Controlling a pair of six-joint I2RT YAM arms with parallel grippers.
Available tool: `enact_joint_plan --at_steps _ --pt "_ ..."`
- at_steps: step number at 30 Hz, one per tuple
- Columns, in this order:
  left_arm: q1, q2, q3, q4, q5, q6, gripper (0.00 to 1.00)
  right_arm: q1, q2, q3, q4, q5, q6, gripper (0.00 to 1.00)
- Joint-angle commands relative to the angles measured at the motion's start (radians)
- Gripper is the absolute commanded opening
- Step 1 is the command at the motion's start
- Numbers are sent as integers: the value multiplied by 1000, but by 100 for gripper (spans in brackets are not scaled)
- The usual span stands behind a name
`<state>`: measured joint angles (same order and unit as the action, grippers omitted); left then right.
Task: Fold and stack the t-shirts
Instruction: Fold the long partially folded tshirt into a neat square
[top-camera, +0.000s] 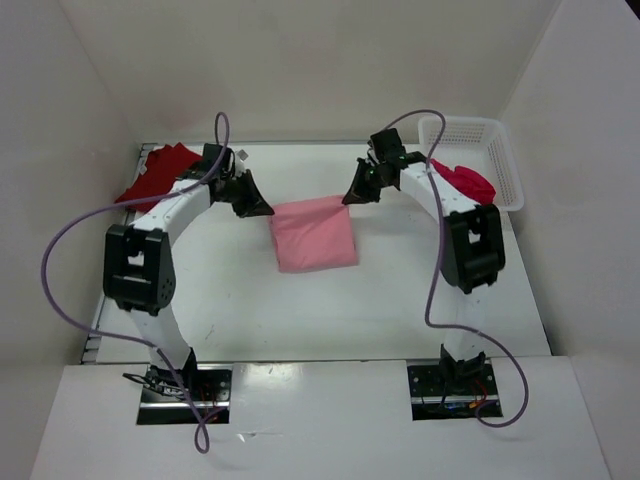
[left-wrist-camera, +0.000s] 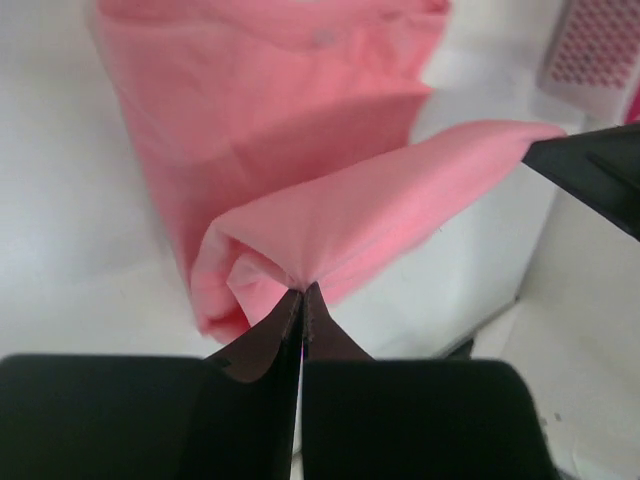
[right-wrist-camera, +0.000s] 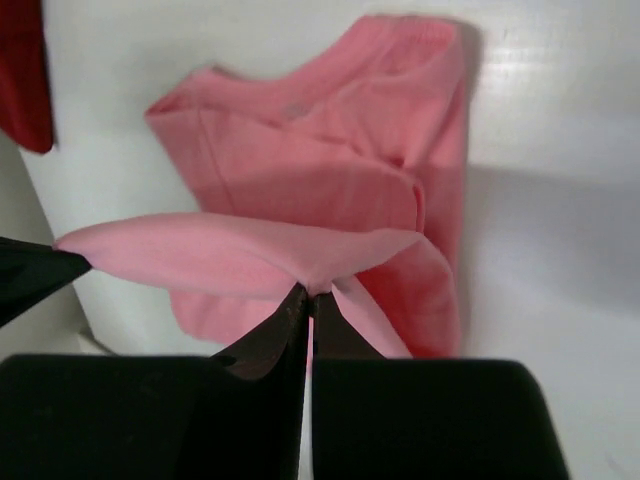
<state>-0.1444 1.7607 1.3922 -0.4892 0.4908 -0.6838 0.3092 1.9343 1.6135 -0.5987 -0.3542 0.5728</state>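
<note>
Left gripper (top-camera: 264, 209) & right gripper (top-camera: 351, 197) each pinch the far edge of the pink t-shirt (top-camera: 313, 238).
Top view: pink t-shirt lies partly folded at centre of table (top-camera: 250, 310), btw the two arms, w/ left gripper at its far-left corner & right gripper at its far-right corner; dark red t-shirt (top-camera: 155, 172) sits at far-left of table behind the L arm; crimson t-shirt (top-camera: 464, 180) is in the white mesh basket (top-camera: 506, 150) at far-right. Left wrist: L jaws pressed together on a fold of pink cloth, that edge lifted off the table & running across to the right gripper's black tip at frame right; rest of shirt lies flat beyond. Right wrist: R jaws likewise closed on the pink edge, cloth strip stretched toward the left gripper's tip at frame left; a bit of dark red cloth shows top-left.
</note>
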Motion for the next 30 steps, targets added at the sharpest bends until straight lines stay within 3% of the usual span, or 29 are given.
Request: enact_joint_plan --at_steps 1,5,10,12,13,14,15,16,18,20,23,24,26,30 --pt "11 111 67 115 -70 -16 0 -16 130 159 25 24 -64 0" --pt "31 246 174 132 -118 -48 0 -27 305 337 16 52 -64 0" --pt "40 299 257 147 -185 -80 9 -27 376 430 27 12 -54 17" --pt "66 278 216 216 -199 -121 17 -27 376 439 36 12 -44 20" --pt "66 252 196 237 -199 -135 22 -27 376 451 36 12 -44 26" --pt "78 241 182 250 -199 -144 36 -27 367 463 36 12 -44 31" --pt "78 232 182 261 -190 -145 40 -27 355 464 25 12 -44 35" --pt "78 214 182 261 -169 -145 42 -27 341 448 25 12 -44 42" --pt "78 203 197 250 -135 -117 42 -27 271 407 51 12 -53 46" --pt "45 175 197 238 -109 -108 41 -27 221 326 77 12 -53 38" --pt "-72 142 119 262 -72 -109 39 -3 190 278 86 -29 -53 12" --pt "-117 126 84 285 -58 -144 39 14 201 264 86 -29 -53 8" --pt "-142 112 -51 378 -37 -189 39 33 225 264 77 -38 -62 2" --pt "-142 112 -205 468 -28 -214 37 51 285 273 89 -146 -48 2"
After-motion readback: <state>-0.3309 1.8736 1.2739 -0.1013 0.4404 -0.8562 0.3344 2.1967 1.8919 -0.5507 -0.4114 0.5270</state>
